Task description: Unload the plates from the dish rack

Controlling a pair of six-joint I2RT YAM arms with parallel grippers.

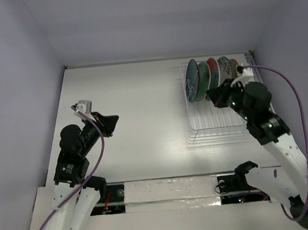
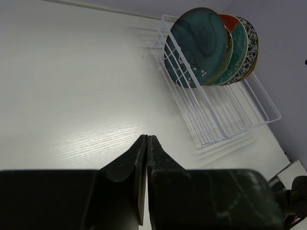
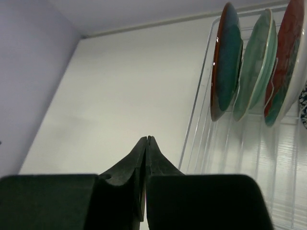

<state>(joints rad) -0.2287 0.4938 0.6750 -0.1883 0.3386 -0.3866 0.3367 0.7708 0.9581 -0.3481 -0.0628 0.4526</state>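
Five plates stand on edge at the far end of the white wire dish rack (image 1: 213, 123): dark teal (image 1: 193, 80), pale green (image 1: 204, 80), red with teal (image 1: 213, 72), white with blue floral rim (image 1: 224, 68), tan (image 1: 234, 66). My right gripper (image 1: 211, 94) is shut and empty, over the rack just in front of the plates; its wrist view shows the shut tips (image 3: 147, 138) left of the dark teal plate (image 3: 228, 57). My left gripper (image 1: 112, 123) is shut and empty over the table, far left of the rack (image 2: 230, 115).
White walls enclose the table on the left, back and right. The rack's near half holds no dishes. A purple cable (image 1: 294, 98) loops beside the right arm near the right wall.
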